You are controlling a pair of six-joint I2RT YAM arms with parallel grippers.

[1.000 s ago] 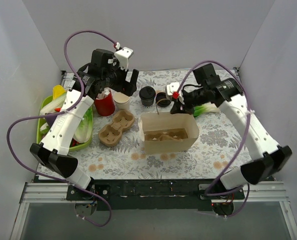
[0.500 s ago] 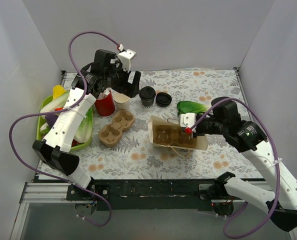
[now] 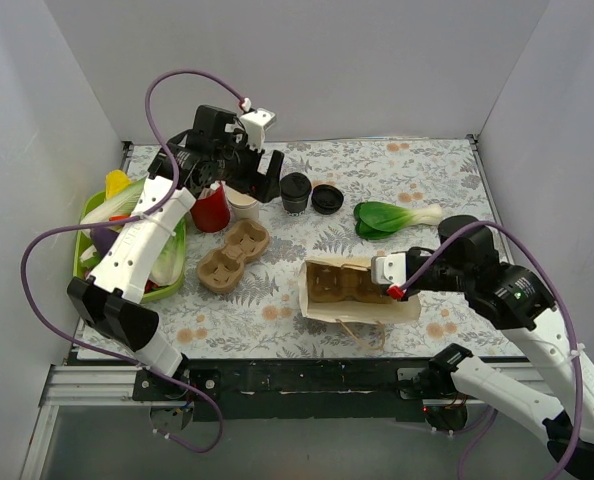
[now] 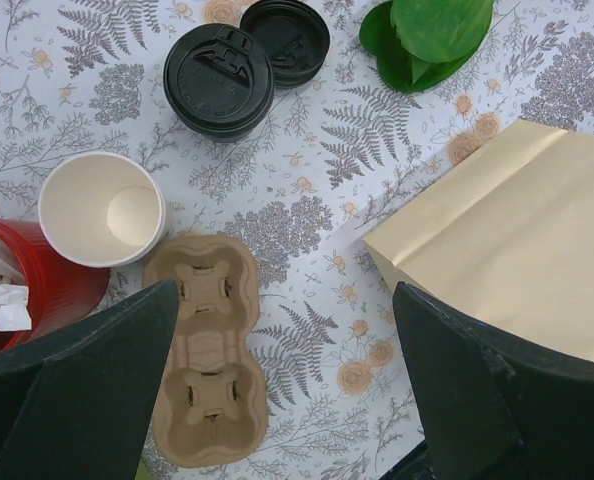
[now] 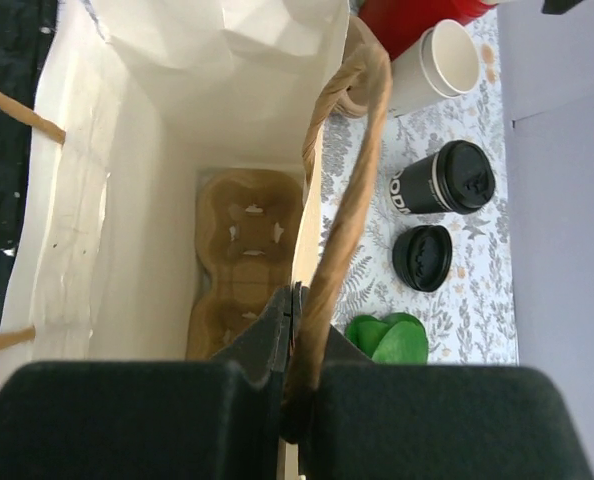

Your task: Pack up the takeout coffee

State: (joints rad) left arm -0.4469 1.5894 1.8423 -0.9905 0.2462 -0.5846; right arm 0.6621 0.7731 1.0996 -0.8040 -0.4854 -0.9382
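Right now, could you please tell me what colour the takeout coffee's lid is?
The lid is black, clearest in left wrist view.

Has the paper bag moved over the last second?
Yes. Gripped by the right hand, the paper bag has slid toward the near edge and rightward, away from the loose cup carrier, which stayed put.

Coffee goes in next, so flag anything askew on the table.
The paper bag is tilted well over instead of standing upright, with a cup carrier inside. The right gripper has its fingers shut on the bag's rim. The takeout coffee stands upright, lid on. Nothing looks spilled.
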